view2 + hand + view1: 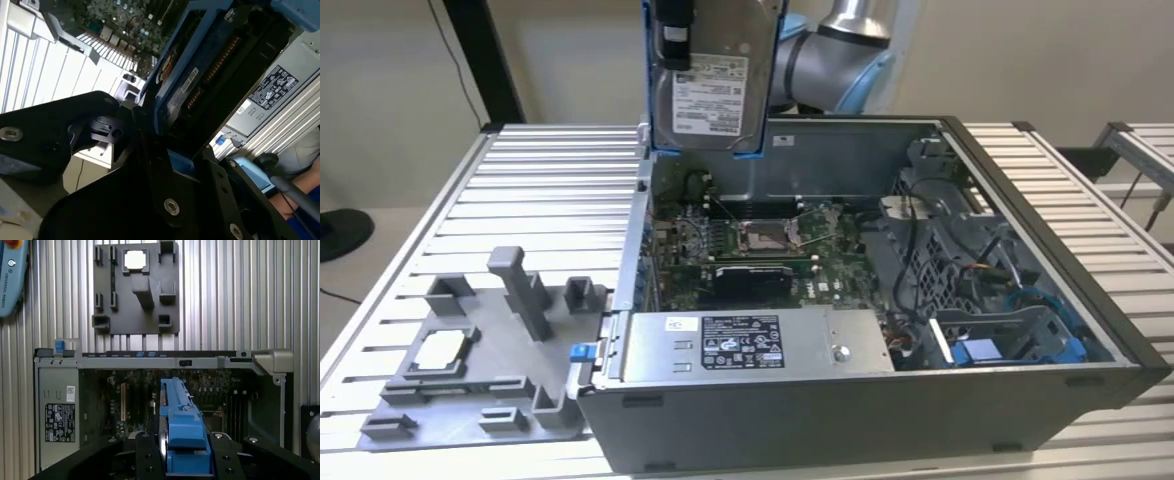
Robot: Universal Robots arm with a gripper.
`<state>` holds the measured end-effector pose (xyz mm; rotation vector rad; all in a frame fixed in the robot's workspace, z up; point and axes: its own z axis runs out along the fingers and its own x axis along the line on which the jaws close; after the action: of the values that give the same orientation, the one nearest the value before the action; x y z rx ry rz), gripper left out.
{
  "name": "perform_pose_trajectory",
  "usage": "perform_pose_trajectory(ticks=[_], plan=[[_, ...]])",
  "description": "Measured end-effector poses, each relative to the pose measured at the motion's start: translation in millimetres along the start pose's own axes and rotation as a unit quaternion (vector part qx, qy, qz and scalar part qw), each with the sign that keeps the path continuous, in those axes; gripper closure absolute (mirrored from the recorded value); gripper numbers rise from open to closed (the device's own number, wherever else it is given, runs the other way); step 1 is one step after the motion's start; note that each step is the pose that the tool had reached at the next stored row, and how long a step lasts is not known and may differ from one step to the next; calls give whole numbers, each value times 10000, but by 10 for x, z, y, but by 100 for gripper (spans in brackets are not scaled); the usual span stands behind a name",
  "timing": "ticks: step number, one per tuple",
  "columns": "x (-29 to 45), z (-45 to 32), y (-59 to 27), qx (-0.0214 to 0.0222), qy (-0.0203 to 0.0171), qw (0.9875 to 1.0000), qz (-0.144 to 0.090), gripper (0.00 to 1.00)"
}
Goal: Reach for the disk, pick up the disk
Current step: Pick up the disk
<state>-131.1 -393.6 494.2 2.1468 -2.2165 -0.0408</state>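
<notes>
The disk (708, 95), a silver drive with a white label in a bright blue frame, hangs upright above the back left corner of the open computer case (1067, 300). My gripper (707, 40) is shut on its upper end, with a black finger (674, 35) against the label side. In the first wrist view the blue frame of the disk (181, 415) stands edge-on between my black fingers (145, 455), over the motherboard. The second wrist view shows the disk (182, 87) clamped by the gripper (150, 137).
Inside the case lie the motherboard (754, 245), cable bundles and a blue bay (987, 350) on the exterior view's right. A long grey box (747, 345) with a sticker runs along the case front. A grey fixture plate (467, 370) holding a small silver chip (440, 348) sits on the slatted table (547, 190).
</notes>
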Motion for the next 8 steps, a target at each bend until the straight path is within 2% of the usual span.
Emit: perform_pose_trajectory(ticks=[8], plan=[[-11,-21,-362,-43,1,10000,-1,100]])
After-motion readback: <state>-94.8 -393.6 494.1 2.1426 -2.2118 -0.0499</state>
